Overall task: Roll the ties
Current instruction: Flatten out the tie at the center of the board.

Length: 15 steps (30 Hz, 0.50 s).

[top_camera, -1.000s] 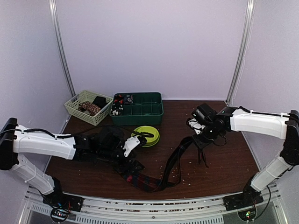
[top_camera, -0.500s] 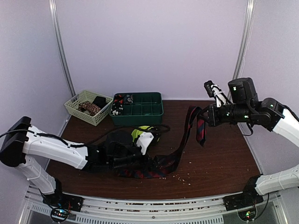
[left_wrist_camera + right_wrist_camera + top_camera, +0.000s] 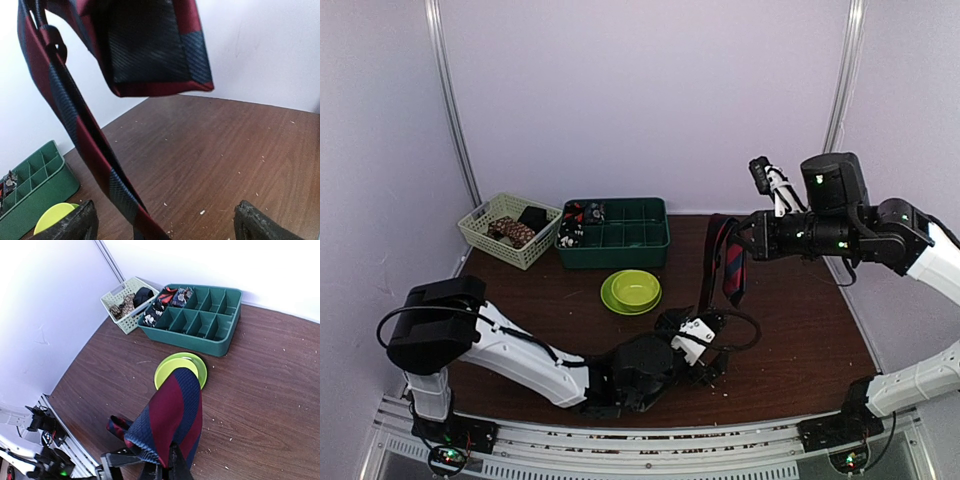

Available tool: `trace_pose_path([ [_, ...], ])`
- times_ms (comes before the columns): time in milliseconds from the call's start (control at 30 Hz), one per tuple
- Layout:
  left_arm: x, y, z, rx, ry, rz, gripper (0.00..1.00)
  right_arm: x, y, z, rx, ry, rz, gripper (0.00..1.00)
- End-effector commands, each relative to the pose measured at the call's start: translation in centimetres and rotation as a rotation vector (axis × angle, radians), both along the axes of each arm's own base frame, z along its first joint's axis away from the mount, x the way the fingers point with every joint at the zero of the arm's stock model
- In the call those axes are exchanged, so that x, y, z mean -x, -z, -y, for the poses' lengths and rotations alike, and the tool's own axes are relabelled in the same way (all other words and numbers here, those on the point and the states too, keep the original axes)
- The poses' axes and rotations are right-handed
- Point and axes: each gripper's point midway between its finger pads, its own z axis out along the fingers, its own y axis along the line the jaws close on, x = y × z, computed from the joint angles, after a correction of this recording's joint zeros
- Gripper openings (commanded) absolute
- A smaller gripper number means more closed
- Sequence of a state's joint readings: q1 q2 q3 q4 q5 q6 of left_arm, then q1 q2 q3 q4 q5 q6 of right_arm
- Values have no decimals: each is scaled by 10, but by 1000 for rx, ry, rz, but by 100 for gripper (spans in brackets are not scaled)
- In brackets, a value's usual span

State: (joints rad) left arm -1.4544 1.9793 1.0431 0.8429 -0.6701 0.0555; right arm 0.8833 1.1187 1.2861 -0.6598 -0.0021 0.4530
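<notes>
Grips the red-and-navy striped tie [image 3: 732, 268] in the clenched right gripper [image 3: 745, 238], arm raised high near the table's [image 3: 790, 350] far right corner, tie hanging toward the front edge. Spreads the left gripper [image 3: 703, 338] wide, released, low around that hanging length, arm stretched along the front edge.

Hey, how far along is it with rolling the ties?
Done: what look like rolled ties fill a few left-end compartments of the green tray. In hand: the right claw is shut on the striped tie, which hangs unrolled above the table, its lower part passing through the open left claw. Left: rolling this tie and stowing it; most tray compartments are empty.
</notes>
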Motion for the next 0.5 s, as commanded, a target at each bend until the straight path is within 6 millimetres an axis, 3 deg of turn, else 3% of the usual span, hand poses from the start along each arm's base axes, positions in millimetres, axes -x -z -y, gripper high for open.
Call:
trace_pose_path([
  [0,-27,-32,-13,111,-222,52,98,0,-36,5,-75,54,52,0],
  [200,-57,-18,-27,99,-384,55,94,12,-59,7,-133,36,76,0],
  [367,-82,-17,-47,96,-460,49,71,19,-76,18,-167,47,100,0],
  [467,-93,-12,-68,75,-490,46,65,23,-91,35,-197,87,134,0],
])
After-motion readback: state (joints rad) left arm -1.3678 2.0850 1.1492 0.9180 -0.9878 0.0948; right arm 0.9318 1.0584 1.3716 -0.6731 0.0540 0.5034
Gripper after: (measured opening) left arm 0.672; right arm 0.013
